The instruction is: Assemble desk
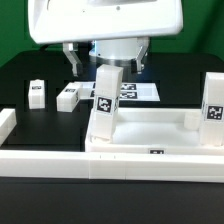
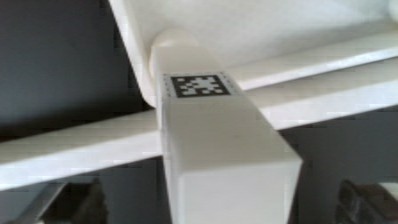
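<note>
– One big piece first: where is the tabletop [image 1: 150,128]?

– On the near side of the scene, open side up, with its near rim close along the border wall [image 1: 60,162]. I judge it to be stiff moulded plastic, light, and smooth enough to slide on the dark table if shoved.

– And the legs?

– Two stand upright at its corners: the left leg [image 1: 106,105] at the exterior view's left and the right leg [image 1: 213,108] at the exterior view's right. Farther back on the left, apart from the tabletop, lie the outer loose leg [image 1: 38,92] and the inner loose leg [image 1: 68,96], left of the marker board [image 1: 140,92].

– What about the gripper [image 1: 107,66]?

– It hangs over the left leg, fingers spread wide, one on each side, holding nothing. The wrist view looks straight down that leg [image 2: 222,150], past its tag [image 2: 199,85].

– How will a leg handle?

– Probably rigid, light and hard, with slick flat faces. I would take it squarely on two opposite faces near the top, since a grip across the edges could let it twist. I cannot tell whether it is fully seated.
</note>
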